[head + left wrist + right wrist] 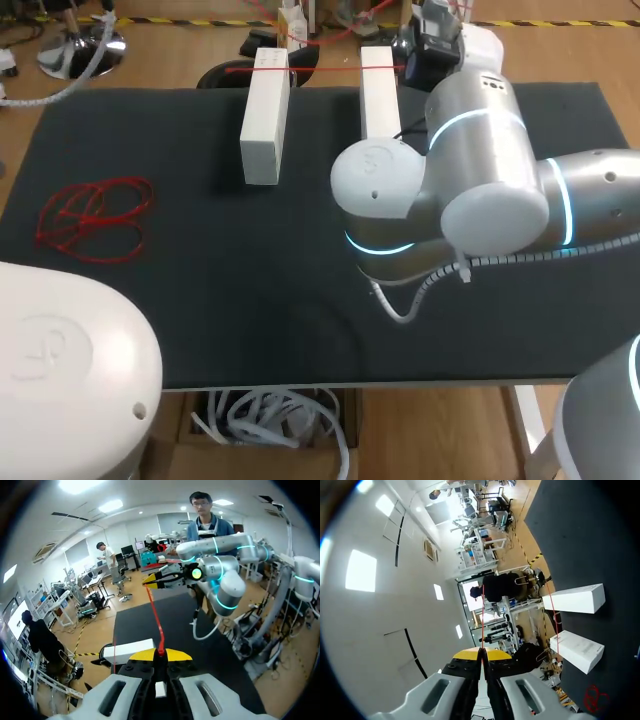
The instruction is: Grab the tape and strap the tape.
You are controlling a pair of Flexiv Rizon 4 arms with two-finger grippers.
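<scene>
Tape, a thin red plastic strap (155, 617), is stretched btwn both pincers. Its long axis runs straight from left gripper (160, 654) ahead to right gripper (150, 580). Each is clamped shut on one end, so neither arm is nearer. In head view another red strip crosses the far ends of two white rectangular boxes (265, 120); touching or not, can't tell. Spare red loops (95, 215) lie well apart on the left side.

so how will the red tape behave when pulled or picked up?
Probably floppy: the loose tape lies in limp curls. Likely thin and light: the red tape shows as a narrow strip running out of the left gripper. It looks straight only under tension, so expect sag if released.
</scene>
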